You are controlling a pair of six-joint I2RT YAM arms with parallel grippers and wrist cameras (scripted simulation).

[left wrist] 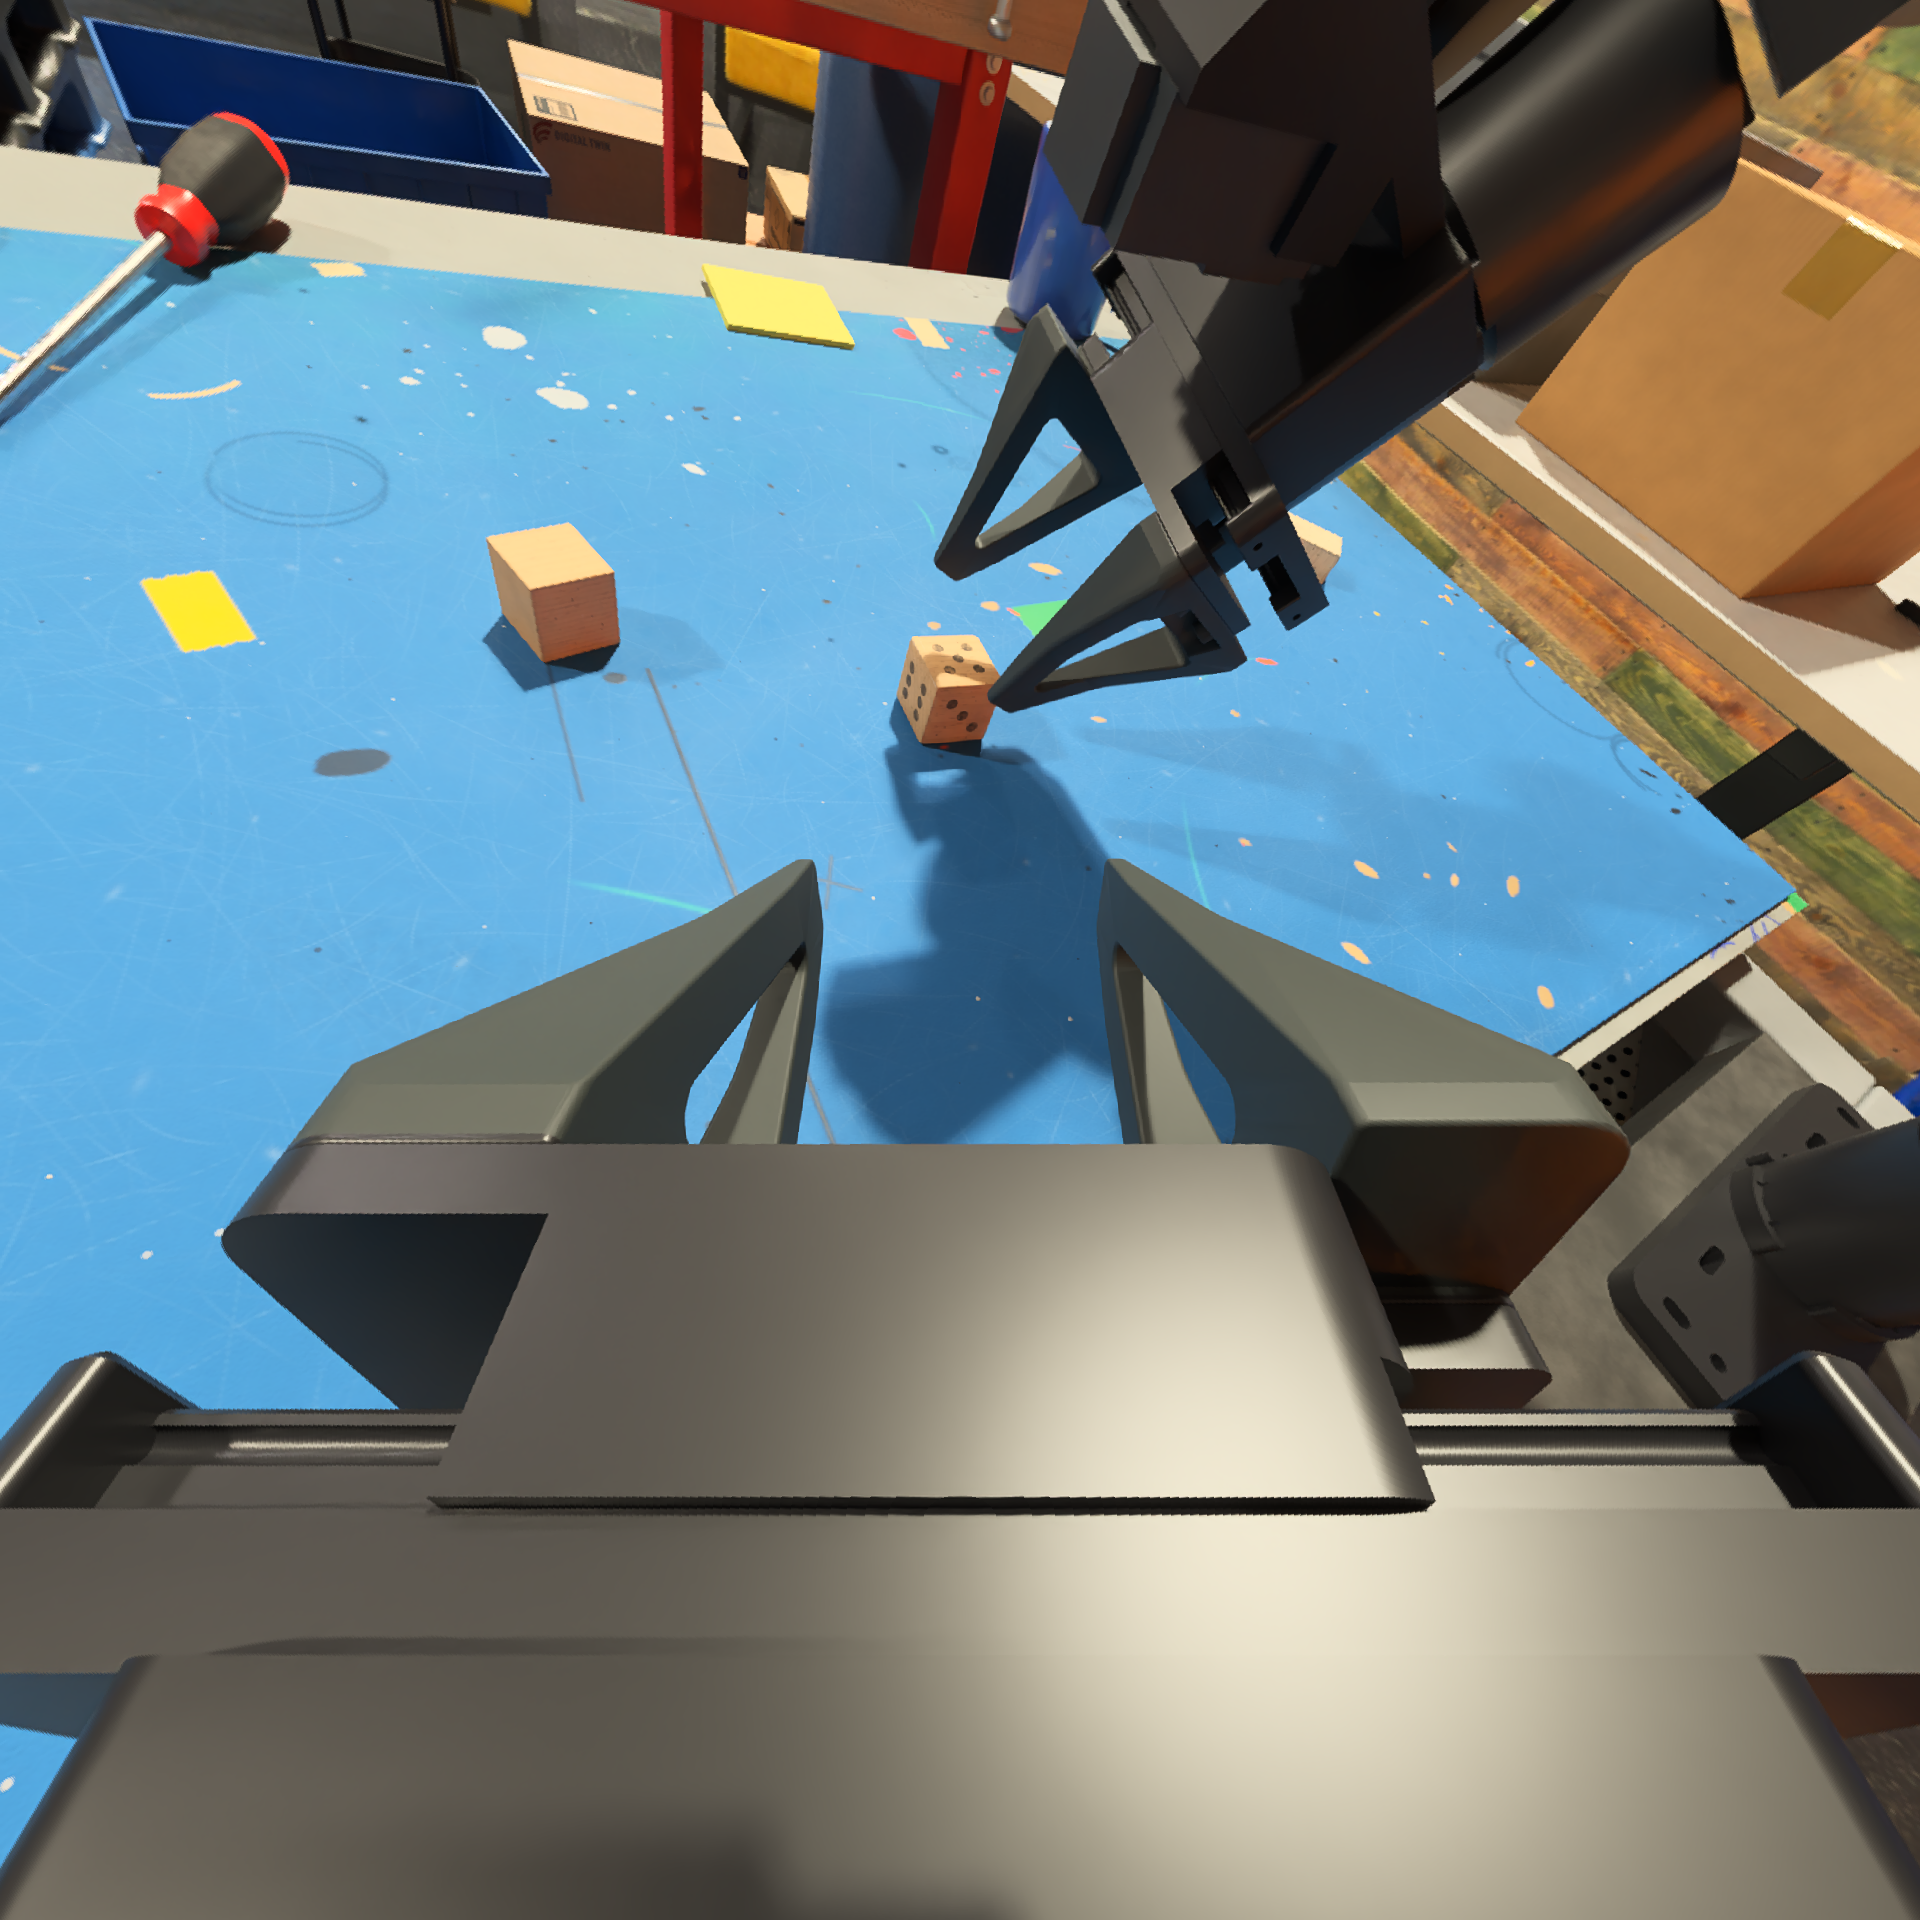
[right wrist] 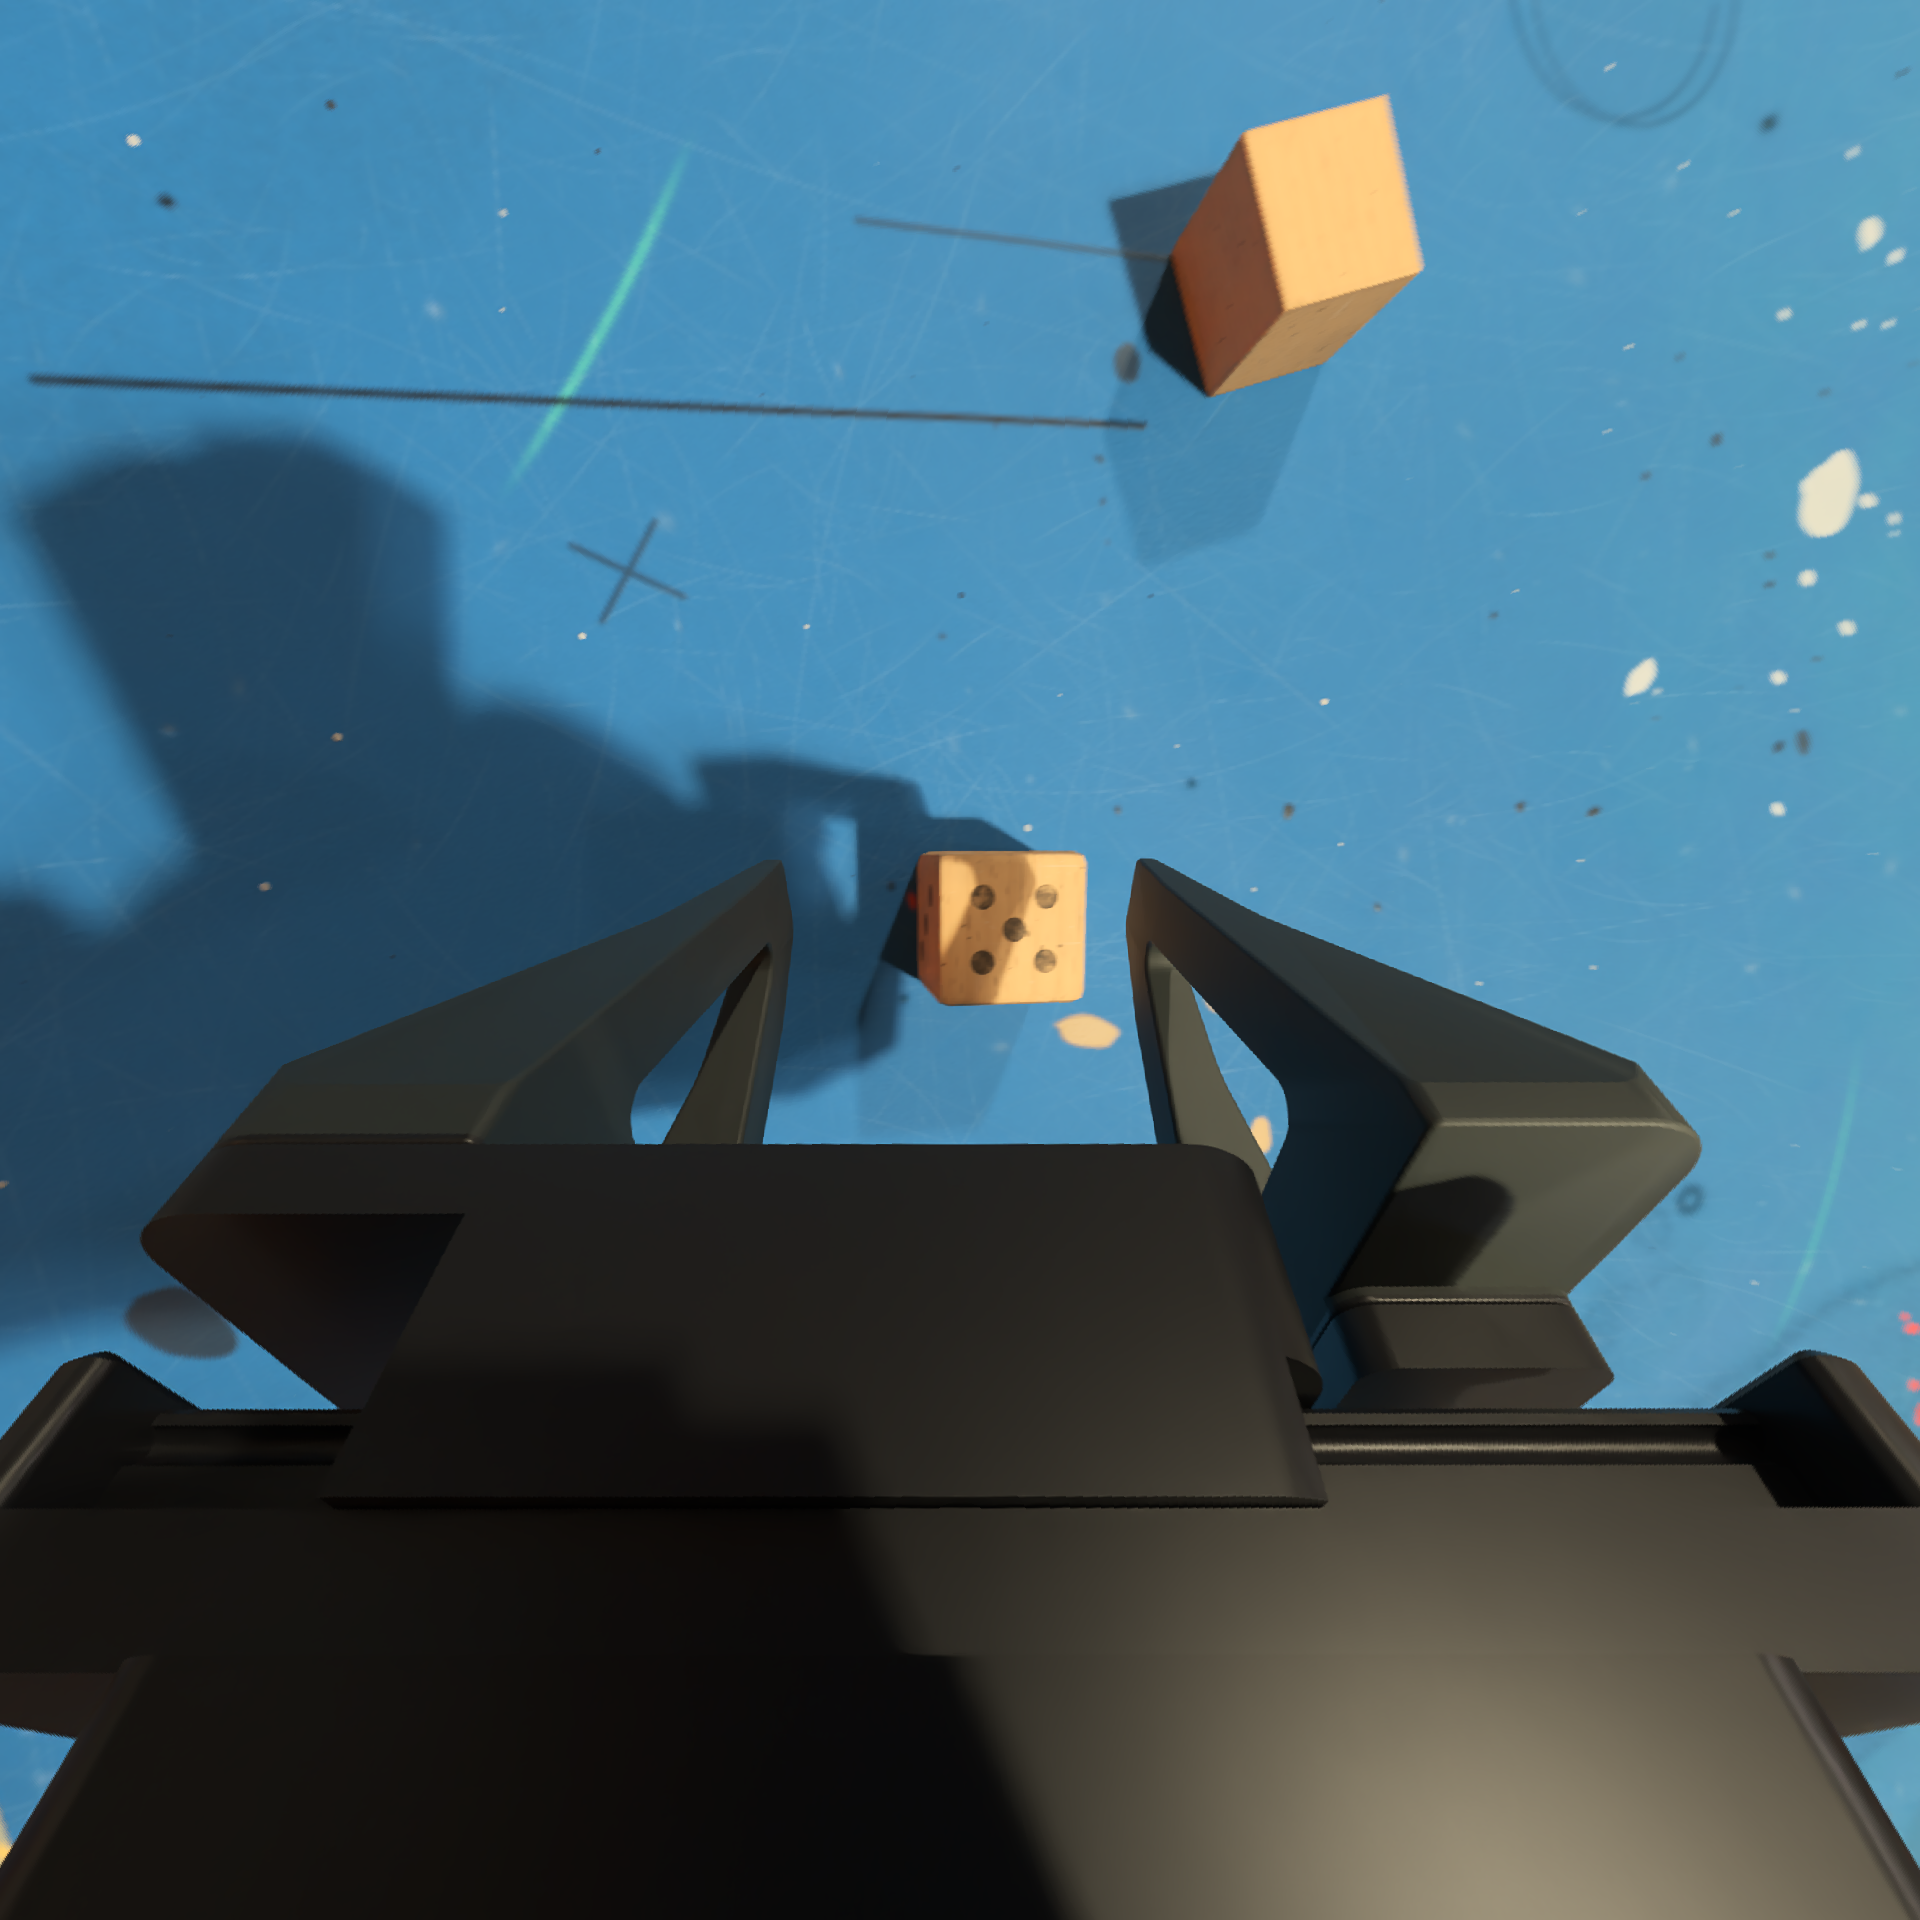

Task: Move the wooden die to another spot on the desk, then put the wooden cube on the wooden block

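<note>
The wooden die [left wrist: 943, 688] lies on the blue desk mat [left wrist: 312, 935]. In the right wrist view the die [right wrist: 1003, 928] sits between the two spread fingers of my right gripper [right wrist: 958, 868], which is open, with a gap on each side. In the left wrist view my right gripper [left wrist: 968, 635] hangs over the die with one fingertip by its right edge. The plain wooden cube [left wrist: 556, 590] stands to the left and also shows in the right wrist view [right wrist: 1299, 244]. A pale wooden block [left wrist: 1317, 545] peeks out behind the right gripper. My left gripper [left wrist: 961, 873] is open and empty, nearer than the die.
A screwdriver with a red and black handle [left wrist: 208, 187] lies at the far left. A yellow pad [left wrist: 777, 304] sits at the far edge and a yellow patch [left wrist: 197, 611] on the mat. Cardboard boxes [left wrist: 1766, 416] stand beyond the desk's right edge.
</note>
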